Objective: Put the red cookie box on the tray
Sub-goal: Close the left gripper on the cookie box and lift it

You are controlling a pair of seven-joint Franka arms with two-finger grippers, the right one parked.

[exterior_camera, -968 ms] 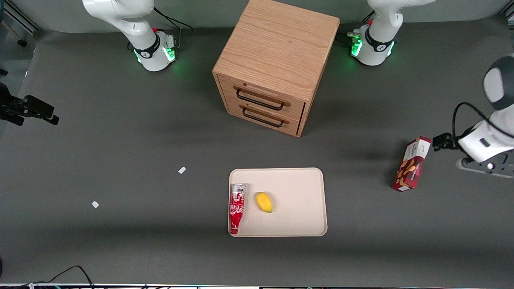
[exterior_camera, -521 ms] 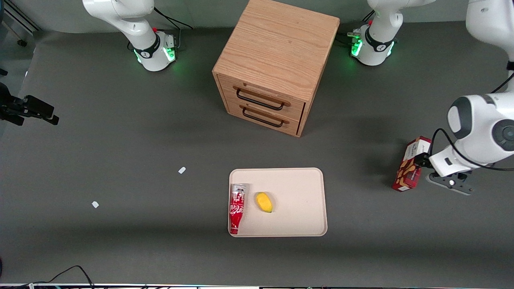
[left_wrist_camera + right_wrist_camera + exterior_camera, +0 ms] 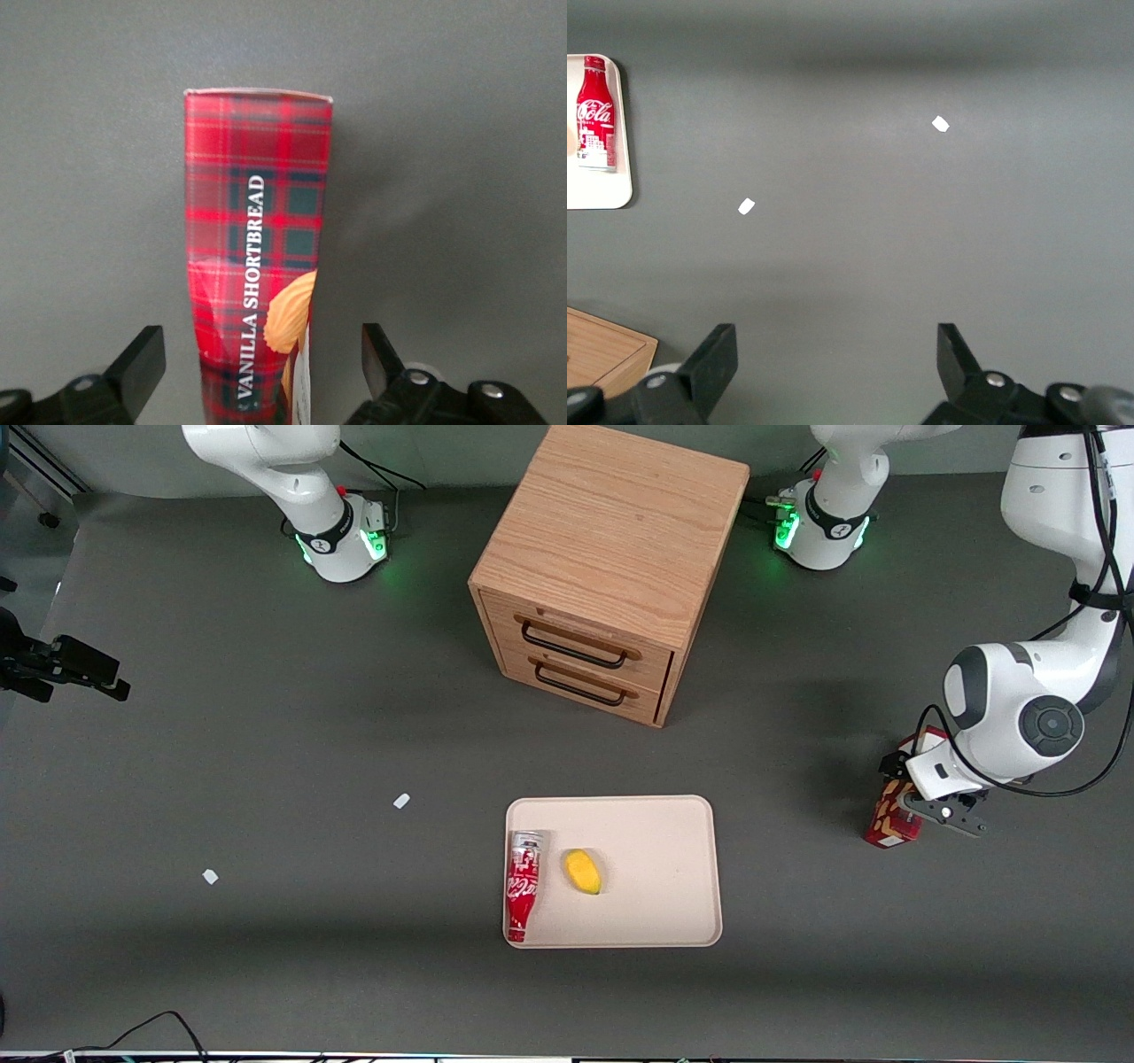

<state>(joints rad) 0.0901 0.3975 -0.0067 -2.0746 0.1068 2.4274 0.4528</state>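
The red cookie box (image 3: pixel 889 821) lies on the grey table toward the working arm's end, well apart from the tray (image 3: pixel 673 850). The left arm's gripper (image 3: pixel 905 802) is over the box and covers most of it in the front view. In the left wrist view the tartan box (image 3: pixel 257 266), printed with a tan cookie, lies lengthwise between the open fingers (image 3: pixel 142 359), with a gap on each side. The gripper (image 3: pixel 261 354) touches nothing. The cream-beige tray lies in the middle of the table, nearer the front camera than the cabinet.
A red cola bottle (image 3: pixel 523 884) and a small yellow fruit (image 3: pixel 583 871) lie on the tray. A wooden two-drawer cabinet (image 3: pixel 602 540) stands farther from the camera than the tray. Two small white scraps (image 3: pixel 401 801) (image 3: pixel 210 877) lie toward the parked arm's end.
The left arm has lowered the gripper over the box, so the box now sits between the fingers. The box has not moved.
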